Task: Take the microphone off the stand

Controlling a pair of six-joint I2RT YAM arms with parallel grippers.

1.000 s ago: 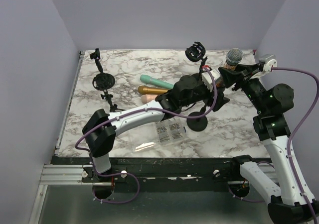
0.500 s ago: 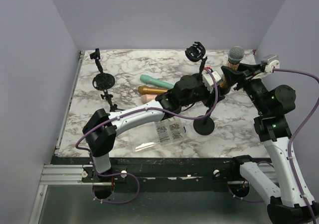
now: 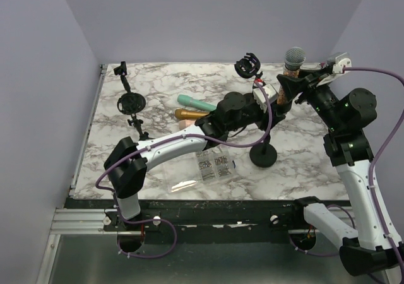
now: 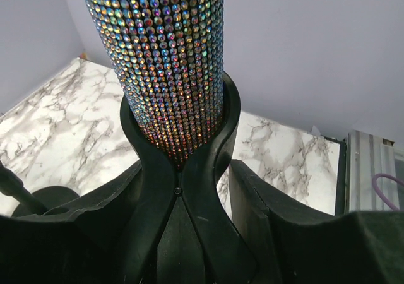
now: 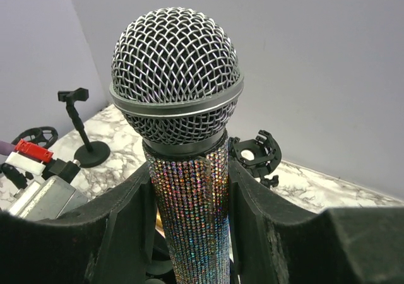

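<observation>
The microphone [image 3: 292, 63] has a silver mesh head [image 5: 177, 76] and a rhinestone body [image 4: 170, 63]. It stands upright in the black clip [image 4: 180, 164] of its stand, whose round base [image 3: 263, 156] rests on the marble table. My right gripper [image 3: 289, 89] is shut on the sparkly body just below the head, with fingers [image 5: 259, 221] pressed to both sides. My left gripper [image 3: 273, 103] is shut on the stand's clip below the microphone, and its pads [image 4: 82, 227] flank the clip's neck.
An empty stand with a ring clip [image 3: 247, 66] rises behind. Teal [image 3: 197, 102], gold [image 3: 192, 114] and pink [image 3: 188, 125] microphones lie mid-table under my left arm. Small stands [image 3: 131, 101] are at the far left. A clear plastic box [image 3: 214, 166] sits near the front.
My left gripper has shut on the stand's clip. The microphone has tipped upright and risen, and the stand's base has slid a little to the right.
</observation>
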